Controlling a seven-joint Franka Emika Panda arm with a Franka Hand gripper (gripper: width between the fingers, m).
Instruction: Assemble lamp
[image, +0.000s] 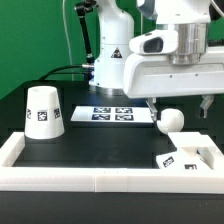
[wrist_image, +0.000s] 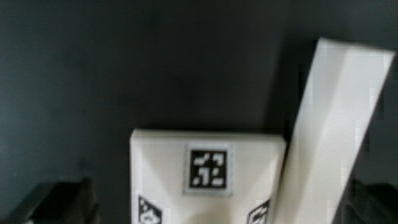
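Note:
The flat square base (image: 190, 157) lies in the front corner at the exterior view's right, against the white wall; its tagged top also shows in the wrist view (wrist_image: 210, 170). The ball-topped bulb (image: 172, 121) sits just behind it. The cone shade (image: 42, 110) stands at the exterior view's left. My gripper (image: 180, 105) is open and empty, hovering above the base and bulb. In the wrist view the gripper (wrist_image: 214, 208) has its dark fingers (wrist_image: 54, 200) on either side of the base, not touching it.
The marker board (image: 112, 113) lies flat in the middle of the black table. A low white wall (image: 90, 175) borders the front and sides; it shows as a white strip in the wrist view (wrist_image: 338, 130), beside the base.

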